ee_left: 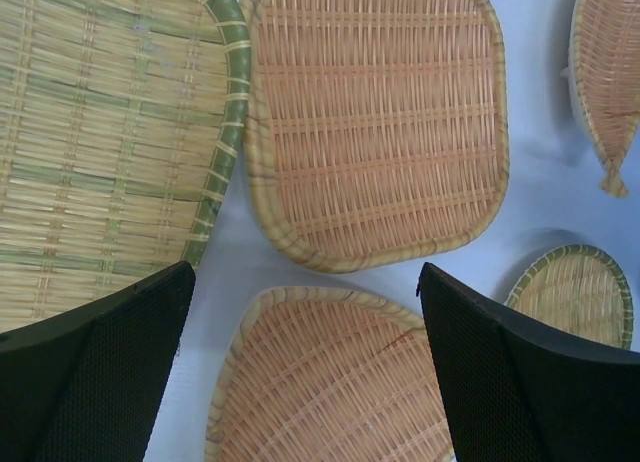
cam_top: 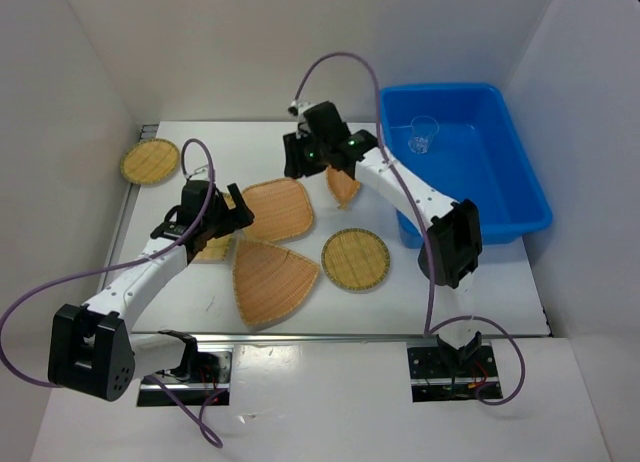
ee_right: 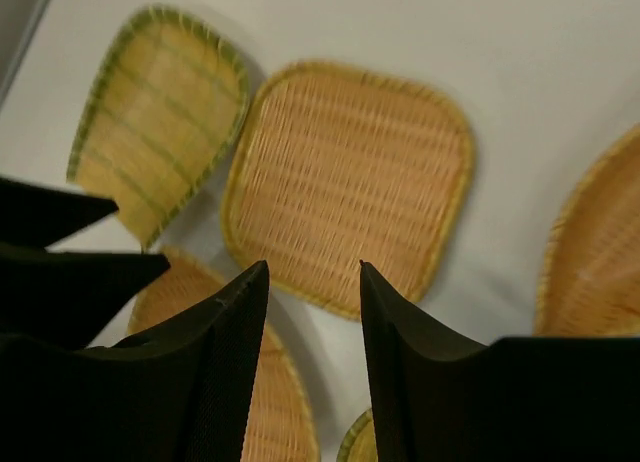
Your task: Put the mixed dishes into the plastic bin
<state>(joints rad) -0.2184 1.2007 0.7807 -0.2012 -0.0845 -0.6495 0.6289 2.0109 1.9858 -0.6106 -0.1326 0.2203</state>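
Several tan woven trays lie on the white table: a round one (cam_top: pixel 150 161) at the far left, a rounded-square one (cam_top: pixel 275 208), a fan one (cam_top: pixel 270 280), a round one (cam_top: pixel 355 258), a leaf one (cam_top: pixel 343 185) and a green-rimmed one (cam_top: pixel 212 247). A clear cup (cam_top: pixel 423 134) stands inside the blue bin (cam_top: pixel 500 197). My left gripper (cam_top: pixel 235 214) is open and empty above the gap between the fan tray (ee_left: pixel 330 382) and the rounded-square tray (ee_left: pixel 375 122). My right gripper (cam_top: pixel 298 157) is open and empty, hovering behind the rounded-square tray (ee_right: pixel 350 177).
White walls close in the table at the left, back and right. The bin stands at the back right, beside the right arm's elbow (cam_top: pixel 455 240). In the right wrist view the left gripper's black fingers (ee_right: pixel 50 252) show at the left, near the green-rimmed tray (ee_right: pixel 155 112).
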